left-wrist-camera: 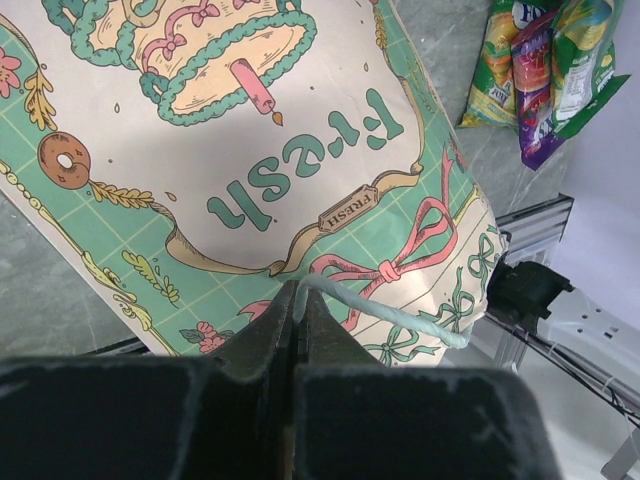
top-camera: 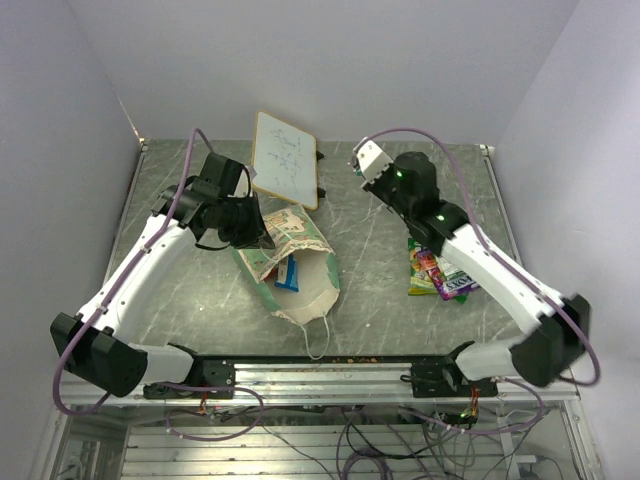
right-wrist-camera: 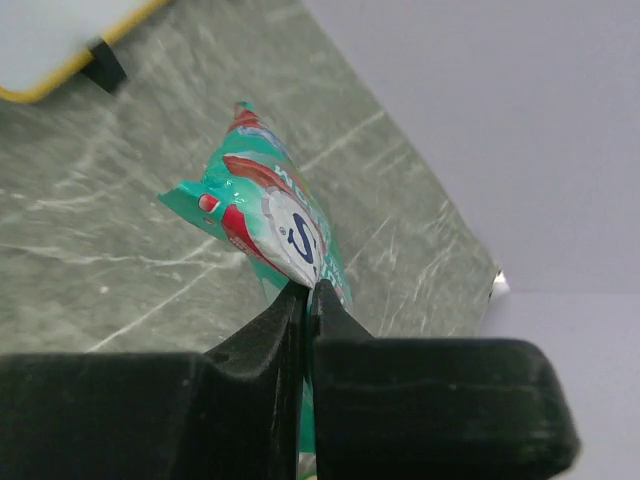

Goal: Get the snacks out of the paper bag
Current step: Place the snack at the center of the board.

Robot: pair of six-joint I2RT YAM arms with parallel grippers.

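Note:
The paper bag [top-camera: 300, 262] lies on its side at the table's middle, mouth toward the near edge. A blue and red snack packet [top-camera: 288, 272] shows inside the mouth. My left gripper [top-camera: 258, 230] is at the bag's far left side. In the left wrist view it [left-wrist-camera: 298, 292] is shut on the bag's pale string handle [left-wrist-camera: 400, 312] above the printed side [left-wrist-camera: 250, 150]. My right gripper [top-camera: 372, 172] is raised at the back right, shut on a teal and red snack packet [right-wrist-camera: 275, 215] that hangs from the jaws [right-wrist-camera: 311, 290]. Several snacks [top-camera: 440, 272] lie piled to the right; they also show in the left wrist view [left-wrist-camera: 545, 70].
A white wood-framed board [top-camera: 285, 160] leans at the back centre, close behind the bag; its corner shows in the right wrist view [right-wrist-camera: 60, 40]. The metal rail [top-camera: 330, 365] runs along the near edge. Walls close the table at left, back and right.

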